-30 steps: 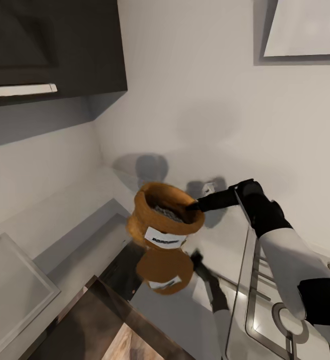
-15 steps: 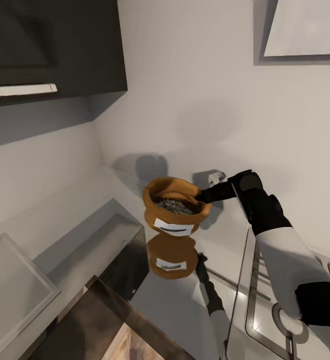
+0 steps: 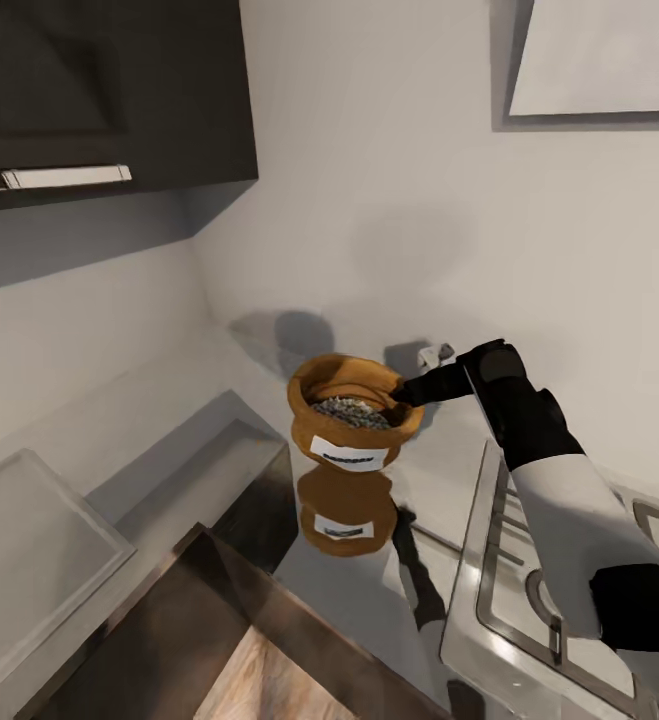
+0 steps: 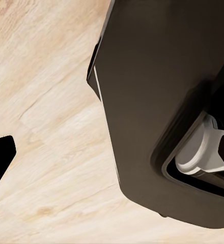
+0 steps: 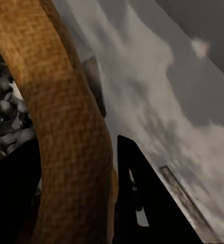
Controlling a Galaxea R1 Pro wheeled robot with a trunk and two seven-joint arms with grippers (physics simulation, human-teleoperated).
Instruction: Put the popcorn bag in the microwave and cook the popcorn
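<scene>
The right gripper (image 3: 407, 392) has its jaws closed on the rolled rim of the popcorn bag (image 3: 350, 425), one finger inside the mouth and one outside, and the sack hangs from them just above the glossy grey counter (image 3: 369, 600), which mirrors it. Held by one edge only, it may tip or slip and spill the pale kernels (image 5: 5, 119) filling it. I cannot tell how the left jaws stand.
</scene>
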